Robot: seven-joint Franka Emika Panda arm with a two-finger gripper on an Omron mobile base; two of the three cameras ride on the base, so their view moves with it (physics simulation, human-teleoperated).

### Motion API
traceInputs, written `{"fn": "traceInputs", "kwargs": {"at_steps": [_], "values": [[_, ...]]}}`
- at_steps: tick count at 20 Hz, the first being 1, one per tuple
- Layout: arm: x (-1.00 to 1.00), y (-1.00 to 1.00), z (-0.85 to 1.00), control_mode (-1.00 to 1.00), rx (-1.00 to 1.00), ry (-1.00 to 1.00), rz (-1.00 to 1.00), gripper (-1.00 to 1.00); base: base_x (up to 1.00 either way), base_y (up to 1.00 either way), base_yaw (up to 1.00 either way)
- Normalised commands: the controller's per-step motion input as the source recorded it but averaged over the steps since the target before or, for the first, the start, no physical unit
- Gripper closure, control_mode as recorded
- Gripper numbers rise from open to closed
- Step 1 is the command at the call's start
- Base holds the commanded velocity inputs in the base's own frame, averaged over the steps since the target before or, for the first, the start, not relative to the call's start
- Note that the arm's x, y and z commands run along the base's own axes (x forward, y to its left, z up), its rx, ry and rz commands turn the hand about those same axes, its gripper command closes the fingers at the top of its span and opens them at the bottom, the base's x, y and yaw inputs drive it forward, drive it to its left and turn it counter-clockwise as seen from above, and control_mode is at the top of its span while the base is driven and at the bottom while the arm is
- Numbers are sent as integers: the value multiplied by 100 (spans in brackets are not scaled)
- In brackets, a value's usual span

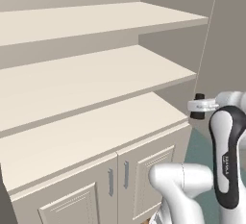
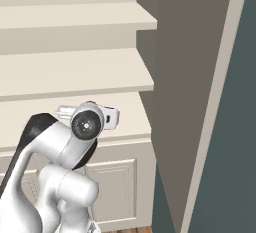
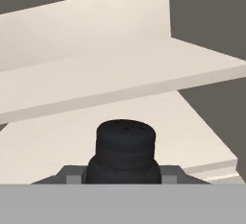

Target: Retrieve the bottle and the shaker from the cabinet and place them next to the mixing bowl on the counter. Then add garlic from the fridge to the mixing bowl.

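Nearest the hand camera, the shaker [image 3: 126, 151] sits between the finger tips of the gripper [image 3: 124, 176], its black ribbed cylinder and narrower top rising just above them; the fingers stand close against its base on both sides, holding it. In the left base view the gripper [image 1: 197, 106] hangs off the right-hand corner of the cabinet [image 1: 91, 136], with the dark shape in its grasp showing just below the white wrist, clear of the shelves and beside the lowest slab's front corner.

Under and behind it, the cabinet's lowest flat top spreads pale cream, with panelled double doors [image 1: 120, 180] and grey handles beneath. Two more open shelves step up behind, each a plain cream slab with a shadowed back panel. In the right base view the white arm partly covers the cabinet [image 2: 75, 77], whose shelves end at a grey-brown side wall [image 2: 185, 87].

Farther right, a pale vertical trim [image 2: 220, 102] borders a dark teal surface [image 2: 235, 152]. A sliver of wooden floor [image 2: 125, 228] shows at the cabinet's foot.
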Motion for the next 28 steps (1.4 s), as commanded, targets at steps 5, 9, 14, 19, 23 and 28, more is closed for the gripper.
{"fn": "traceInputs", "kwargs": {"at_steps": [5,9,14,19,23,28], "values": [[-80,7,35,-100,-1,7,-1,100,0,0,0],[-16,17,-2,-100,-4,-1,-1,100,0,0,0],[0,4,0,-100,-1,0,0,100,0,0,0],[0,0,0,-100,0,0,0,100,0,0,0],[0,0,0,100,0,0,0,100,-18,0,-1],[0,0,0,100,0,0,0,100,-100,-16,-13]]}}
